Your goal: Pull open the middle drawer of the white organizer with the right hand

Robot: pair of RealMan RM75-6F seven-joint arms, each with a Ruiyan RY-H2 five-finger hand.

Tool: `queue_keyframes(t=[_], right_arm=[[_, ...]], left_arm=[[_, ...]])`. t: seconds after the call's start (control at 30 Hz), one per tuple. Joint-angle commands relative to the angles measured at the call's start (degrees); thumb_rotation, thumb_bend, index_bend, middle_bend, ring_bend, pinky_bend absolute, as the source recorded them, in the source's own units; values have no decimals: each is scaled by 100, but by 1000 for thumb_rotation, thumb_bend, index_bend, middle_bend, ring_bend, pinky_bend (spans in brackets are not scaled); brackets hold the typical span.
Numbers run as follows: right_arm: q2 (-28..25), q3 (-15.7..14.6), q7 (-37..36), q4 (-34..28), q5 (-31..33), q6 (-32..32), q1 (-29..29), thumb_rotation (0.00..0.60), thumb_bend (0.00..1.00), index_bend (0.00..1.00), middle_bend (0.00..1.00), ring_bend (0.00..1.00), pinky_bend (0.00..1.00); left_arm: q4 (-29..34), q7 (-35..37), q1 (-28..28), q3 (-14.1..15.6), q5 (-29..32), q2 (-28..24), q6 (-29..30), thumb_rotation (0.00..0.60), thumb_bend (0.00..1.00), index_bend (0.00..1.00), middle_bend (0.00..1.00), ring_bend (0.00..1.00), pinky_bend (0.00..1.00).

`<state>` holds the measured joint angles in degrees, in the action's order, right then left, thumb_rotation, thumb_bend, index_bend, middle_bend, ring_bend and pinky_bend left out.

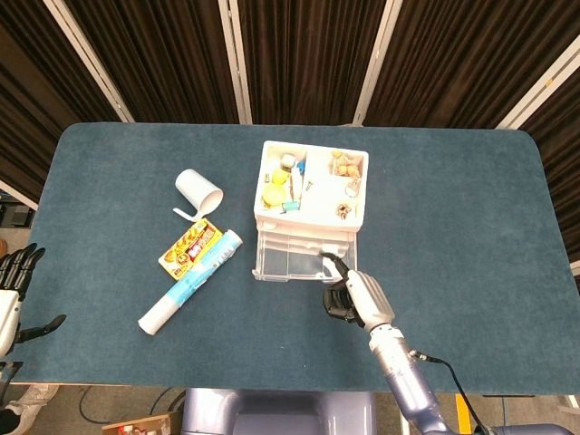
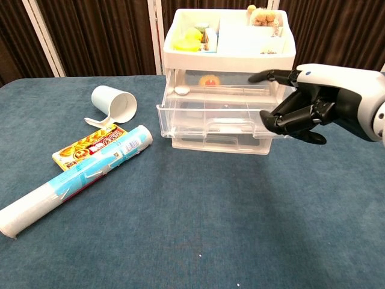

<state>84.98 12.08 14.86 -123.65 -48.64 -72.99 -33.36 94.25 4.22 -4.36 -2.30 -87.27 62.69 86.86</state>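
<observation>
on the blue counter [image 1: 453, 208] we see the middle drawer [image 2: 216, 120] of the white organizer [image 2: 228, 45] pulled out; our right hand [image 2: 301, 111], fingers apart and holding nothing, is at its front right corner.

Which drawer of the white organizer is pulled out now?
The middle drawer, the clear one under the white top tray. It sticks out toward the camera, while the bottom drawer sits closed. The right hand is at its front right corner.
</observation>
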Motion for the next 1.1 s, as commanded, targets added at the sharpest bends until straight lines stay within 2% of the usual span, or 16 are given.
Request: queue_keyframes(t=[0.03, 0.17, 0.3, 0.53, 0.63, 0.73, 0.77, 0.9, 0.97, 1.1], right_arm=[[-23, -22, 22, 4, -73, 7, 12, 600, 460, 0, 836, 792, 874], [-56, -68, 78, -17, -241, -77, 62, 600, 452, 0, 833, 791, 874], [-186, -241, 191, -145, -572, -262, 204, 600, 452, 0, 833, 790, 874], [-1114, -669, 411, -312, -1483, -881, 746, 600, 451, 0, 803, 762, 849], [-1527, -851, 379, -91, -1856, -1109, 1009, 600, 440, 0, 664, 637, 758], [-1906, -1143, 202, 261, -2297, -1266, 1317, 600, 376, 0, 424, 398, 590], [-1967, -1216, 146, 370, -2399, -1314, 1399, 600, 340, 0, 309, 283, 509], [-2115, -1607, -79, 1003, -3007, -1541, 1779, 600, 224, 0, 37, 19, 250], [-2095, -1728, 11, 1401, -3226, -1685, 1936, 600, 184, 0, 0, 0, 171], [-1907, -1775, 67, 2072, -3504, -1954, 2191, 600, 150, 0, 0, 0, 126]], left_arm=[[-2, -2, -1, 2, 7, 1, -11, 600, 9, 0, 0, 0, 30], [-4, -6, -1, -3, 18, 2, -11, 600, 9, 0, 0, 0, 31], [4, 8, 7, -9, 41, -8, -9, 600, 8, 0, 0, 0, 31], [-16, 13, 53, 12, -33, -26, 93, 600, 9, 0, 0, 0, 30], [-27, -43, 77, 28, -96, -17, 161, 600, 10, 0, 0, 0, 30], [-41, -125, 111, 40, -162, 7, 255, 600, 10, 0, 0, 0, 31], [-51, -156, 121, 42, -175, 15, 278, 600, 10, 0, 0, 0, 31], [-70, -291, 178, 56, -238, 58, 406, 600, 10, 0, 0, 0, 31], [-78, -383, 208, 57, -269, 83, 478, 600, 11, 0, 0, 0, 31], [-136, -527, 254, 35, -287, 136, 596, 600, 11, 0, 0, 0, 30]])
